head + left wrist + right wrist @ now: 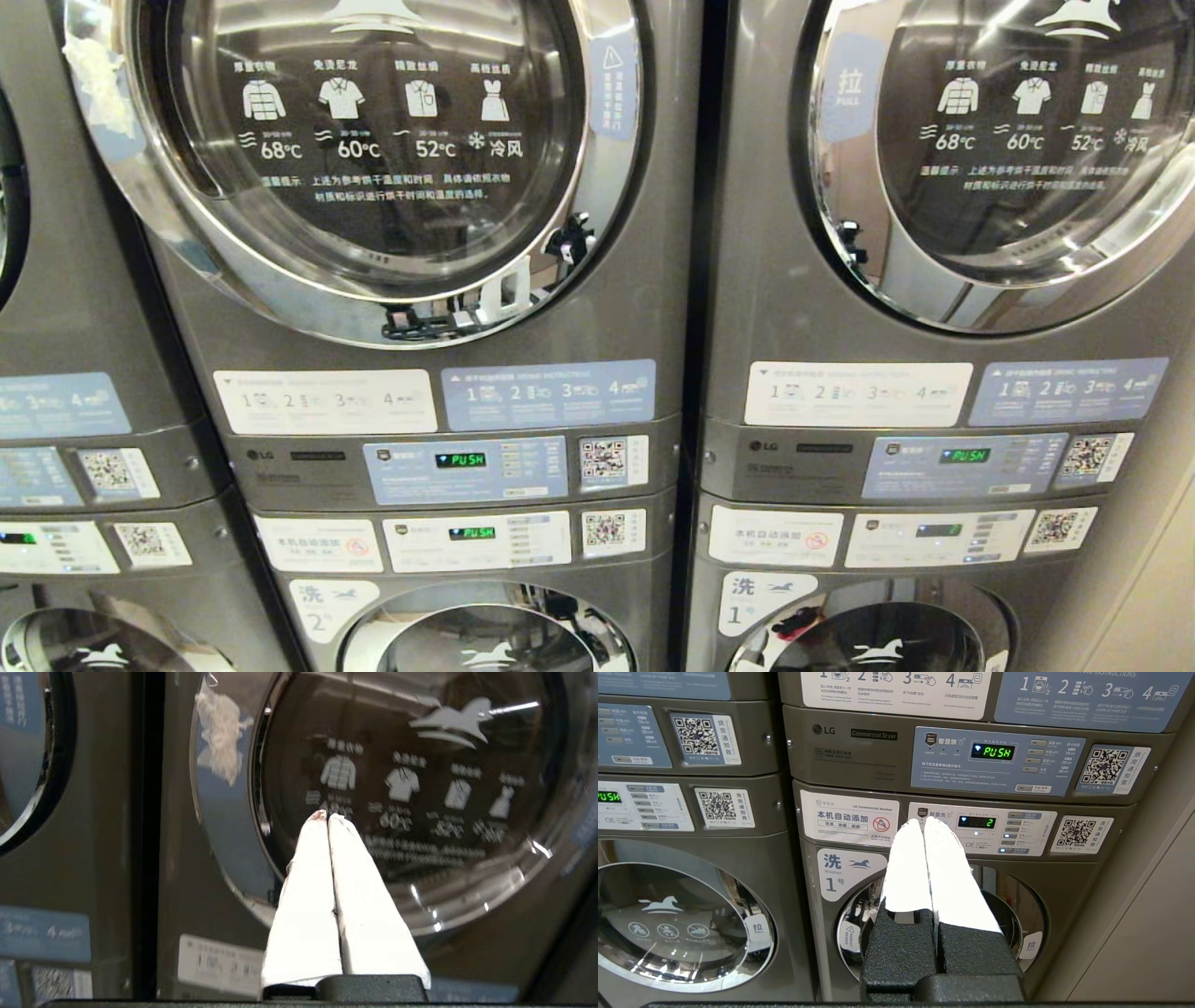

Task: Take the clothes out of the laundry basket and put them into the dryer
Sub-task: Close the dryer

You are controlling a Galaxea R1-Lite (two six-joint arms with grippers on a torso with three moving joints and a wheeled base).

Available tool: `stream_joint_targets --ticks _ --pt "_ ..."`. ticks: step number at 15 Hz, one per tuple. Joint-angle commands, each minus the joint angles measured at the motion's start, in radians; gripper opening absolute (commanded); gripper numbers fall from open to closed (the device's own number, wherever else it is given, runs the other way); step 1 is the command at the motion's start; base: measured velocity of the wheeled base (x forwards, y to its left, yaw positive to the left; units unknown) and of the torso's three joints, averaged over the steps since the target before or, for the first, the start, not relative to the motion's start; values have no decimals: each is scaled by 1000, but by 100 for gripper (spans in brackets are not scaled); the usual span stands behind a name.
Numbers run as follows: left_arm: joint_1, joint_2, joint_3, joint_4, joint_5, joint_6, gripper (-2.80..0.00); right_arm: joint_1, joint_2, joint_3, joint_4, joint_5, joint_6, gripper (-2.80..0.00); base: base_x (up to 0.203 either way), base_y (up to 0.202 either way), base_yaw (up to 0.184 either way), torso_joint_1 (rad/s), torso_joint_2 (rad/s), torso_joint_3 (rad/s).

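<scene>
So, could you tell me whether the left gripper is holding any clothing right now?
No, the left gripper has its white fingers pressed together with nothing between them, in front of the shut dryer door.

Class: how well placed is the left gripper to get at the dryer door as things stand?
Probably well. The left gripper, shut and empty, points at the closed dryer door, and nothing stands between them. It is not touching the door yet, and no handle is clearly in view.
</scene>
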Motion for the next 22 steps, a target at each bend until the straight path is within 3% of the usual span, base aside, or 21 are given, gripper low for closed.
stream_joint_targets --ticks 1,5,7,9,12,16,22 --pt "24 142 -69 -12 -19 -4 -280 0 0 0 1 0 -1 -280 0 0 0 0 0 0" --pt "79 246 -102 -29 -28 -9 -280 0 0 0 -1 1 -1 -280 0 0 0 0 0 0" --pt "109 332 -156 -94 -40 -13 -280 0 0 0 -1 1 -1 -280 0 0 0 0 0 0" --pt "118 378 -194 -150 -105 -11 -280 0 0 0 0 0 -1 -280 0 0 0 0 0 0" --pt "118 433 -234 -155 -138 -13 -280 0 0 0 -1 1 -1 -280 0 0 0 0 0 0" --pt "132 514 -338 -157 -139 0 -280 0 0 0 -1 1 -1 -280 0 0 0 0 0 0" --pt "162 618 -417 -202 -100 70 -280 0 0 0 1 1 -1 -280 0 0 0 0 0 0"
